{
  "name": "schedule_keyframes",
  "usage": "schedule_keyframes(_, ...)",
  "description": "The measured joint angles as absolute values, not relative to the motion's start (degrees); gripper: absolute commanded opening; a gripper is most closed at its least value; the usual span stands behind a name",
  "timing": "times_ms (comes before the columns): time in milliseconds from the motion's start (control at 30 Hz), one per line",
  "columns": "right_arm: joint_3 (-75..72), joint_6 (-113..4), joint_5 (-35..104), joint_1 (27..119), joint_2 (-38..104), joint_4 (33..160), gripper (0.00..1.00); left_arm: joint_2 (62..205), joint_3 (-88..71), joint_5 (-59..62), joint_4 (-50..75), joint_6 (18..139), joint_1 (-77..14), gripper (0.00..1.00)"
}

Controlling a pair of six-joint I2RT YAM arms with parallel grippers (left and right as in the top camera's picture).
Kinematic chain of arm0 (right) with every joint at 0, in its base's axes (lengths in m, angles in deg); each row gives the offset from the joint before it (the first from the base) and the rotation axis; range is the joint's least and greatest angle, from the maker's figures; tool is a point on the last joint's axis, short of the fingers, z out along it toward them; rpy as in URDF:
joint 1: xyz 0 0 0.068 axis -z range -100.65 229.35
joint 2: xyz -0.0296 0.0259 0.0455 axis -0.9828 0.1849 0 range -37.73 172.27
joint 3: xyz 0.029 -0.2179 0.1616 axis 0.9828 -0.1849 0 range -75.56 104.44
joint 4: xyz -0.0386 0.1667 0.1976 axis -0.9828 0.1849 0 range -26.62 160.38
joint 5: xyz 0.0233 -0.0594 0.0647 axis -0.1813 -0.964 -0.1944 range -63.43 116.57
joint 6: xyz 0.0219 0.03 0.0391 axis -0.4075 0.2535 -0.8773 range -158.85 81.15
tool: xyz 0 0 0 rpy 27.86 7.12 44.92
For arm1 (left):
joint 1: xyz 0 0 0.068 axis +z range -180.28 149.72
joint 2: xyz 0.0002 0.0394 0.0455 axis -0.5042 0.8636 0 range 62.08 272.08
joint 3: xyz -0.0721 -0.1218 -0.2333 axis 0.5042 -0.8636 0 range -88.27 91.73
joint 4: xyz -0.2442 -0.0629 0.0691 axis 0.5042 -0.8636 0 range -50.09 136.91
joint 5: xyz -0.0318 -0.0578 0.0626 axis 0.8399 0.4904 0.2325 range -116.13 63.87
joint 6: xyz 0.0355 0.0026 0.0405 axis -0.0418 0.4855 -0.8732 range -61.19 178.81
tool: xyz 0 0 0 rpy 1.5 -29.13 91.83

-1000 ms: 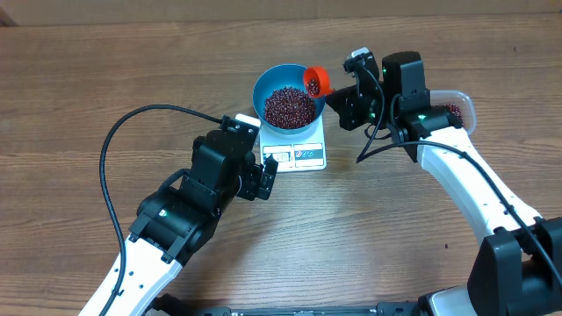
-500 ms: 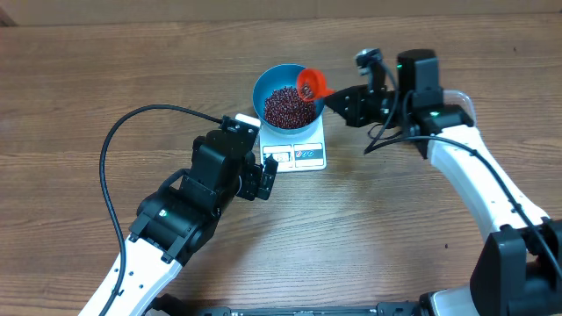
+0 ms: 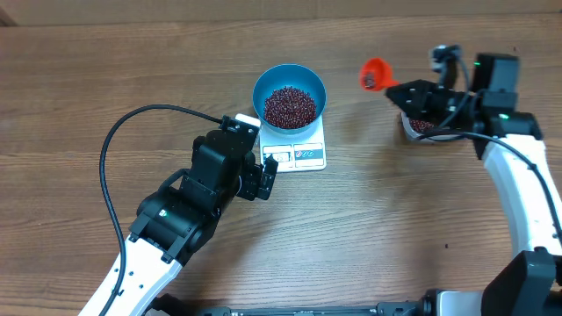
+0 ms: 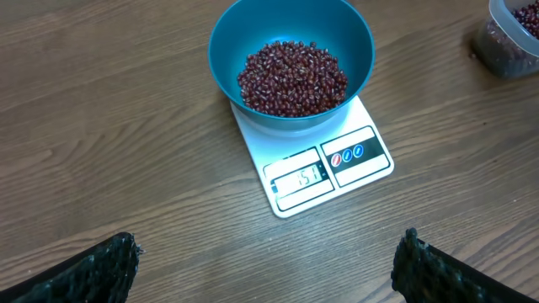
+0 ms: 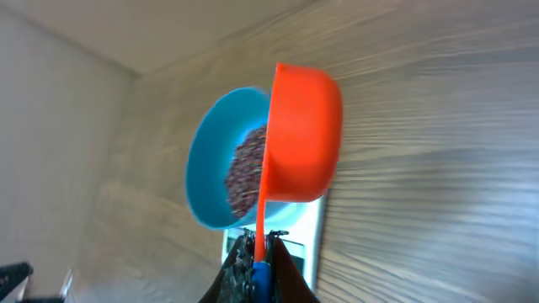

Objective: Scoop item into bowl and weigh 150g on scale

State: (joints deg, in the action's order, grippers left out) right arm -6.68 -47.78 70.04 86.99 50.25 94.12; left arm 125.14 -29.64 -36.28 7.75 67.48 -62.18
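A blue bowl [image 3: 289,95] of dark red beans [image 3: 290,105] rests on the white scale [image 3: 303,154]; from the left wrist the bowl [image 4: 290,59] sits above the scale display [image 4: 300,177]. My right gripper [image 3: 406,91] is shut on the handle of an orange scoop [image 3: 375,74], held in the air right of the bowl and turned on its side [image 5: 299,143]. A clear tub of beans [image 3: 428,126] lies under the right arm. My left gripper [image 3: 269,172] is open, its fingers [image 4: 438,273] wide apart over bare wood in front of the scale.
A black cable [image 3: 132,132] loops across the table's left side. The clear tub's corner [image 4: 514,38] shows at the top right of the left wrist view.
My right gripper has drawn the scoop off the bowl's rim and carried it right, toward the clear tub. The left arm has stayed still.
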Motion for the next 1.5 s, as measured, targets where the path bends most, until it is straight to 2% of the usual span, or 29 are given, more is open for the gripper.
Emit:
schedule_keyframes(300, -6.68, -43.69, 65.05, 95.64, 47.69, 100.72, 0.04, 125.14, -29.64, -36.28, 7.73, 67.48, -62.18, 1.0)
schedule_keyframes(600, -6.68, -37.42, 50.37, 96.19, 43.96, 105.01, 0.04, 125.14, -29.64, -36.28, 7.73, 67.48, -62.18, 0.99)
schedule_keyframes(1000, -6.68, -24.76, 38.08, 96.06, 43.26, 106.82, 0.04, 125.14, -29.64, -36.28, 7.73, 67.48, -62.18, 0.99)
schedule_keyframes(1500, -6.68, -16.91, 18.56, 83.71, 43.21, 108.05, 0.04, 125.14, -29.64, -36.28, 7.73, 67.48, -62.18, 0.99)
